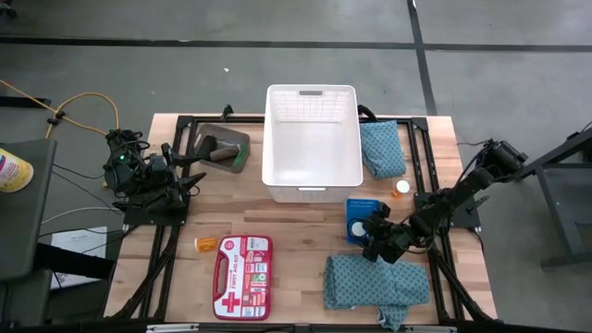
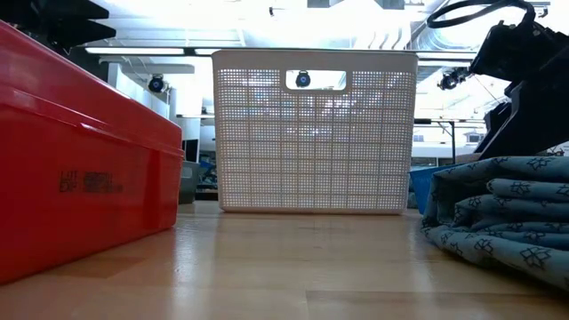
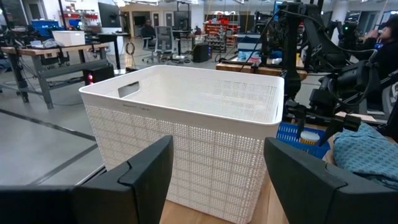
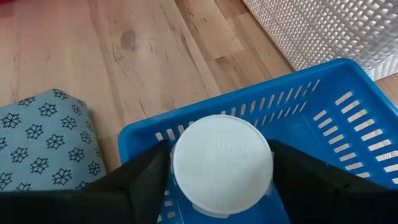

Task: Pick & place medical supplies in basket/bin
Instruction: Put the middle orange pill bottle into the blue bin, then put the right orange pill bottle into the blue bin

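The white latticed basket stands at the table's far middle; in the low view the basket fills the centre. The dark grey bin to its left holds rolls and a green piece. One teal cloth lies right of the basket, another near the near edge. My right gripper is over the blue tray, shut on a white round cap. My left gripper waits open at the left edge. An orange bottle lies on the wood. My right gripper pinches the white cap by its rim between the two fingers, one on each side. The fingers slant down at it from the table's right. The cap's top faces up inside the blue tray; whether it is lifted clear I cannot tell.
A red first aid case lies at the near edge, left of the near cloth. A small orange bottle with a white cap stands between the far cloth and the tray. Bare wood lies in front of the basket.
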You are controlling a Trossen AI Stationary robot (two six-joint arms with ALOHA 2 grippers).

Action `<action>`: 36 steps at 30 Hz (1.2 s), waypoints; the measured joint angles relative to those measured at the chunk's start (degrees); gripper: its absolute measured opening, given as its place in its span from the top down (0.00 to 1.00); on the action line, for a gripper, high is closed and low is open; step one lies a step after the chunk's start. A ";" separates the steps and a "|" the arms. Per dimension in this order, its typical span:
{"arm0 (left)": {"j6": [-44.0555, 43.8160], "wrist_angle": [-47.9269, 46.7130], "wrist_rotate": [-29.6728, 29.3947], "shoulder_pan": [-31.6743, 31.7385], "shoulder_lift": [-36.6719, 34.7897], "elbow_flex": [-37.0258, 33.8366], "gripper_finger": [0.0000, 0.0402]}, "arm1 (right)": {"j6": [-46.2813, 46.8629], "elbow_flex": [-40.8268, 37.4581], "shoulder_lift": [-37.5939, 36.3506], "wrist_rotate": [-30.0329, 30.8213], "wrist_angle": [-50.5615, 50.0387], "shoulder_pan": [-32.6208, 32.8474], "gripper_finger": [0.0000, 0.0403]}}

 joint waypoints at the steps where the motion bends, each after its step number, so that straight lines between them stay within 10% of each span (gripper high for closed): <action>1: -0.07 0.00 0.00 0.01 0.00 0.00 0.40 | 0.00 0.00 0.00 -0.10 0.00 0.00 0.35; 36: 0.12 0.00 0.00 0.02 0.00 0.00 0.40 | -8.59 -0.02 -13.75 -0.10 -6.53 0.02 0.32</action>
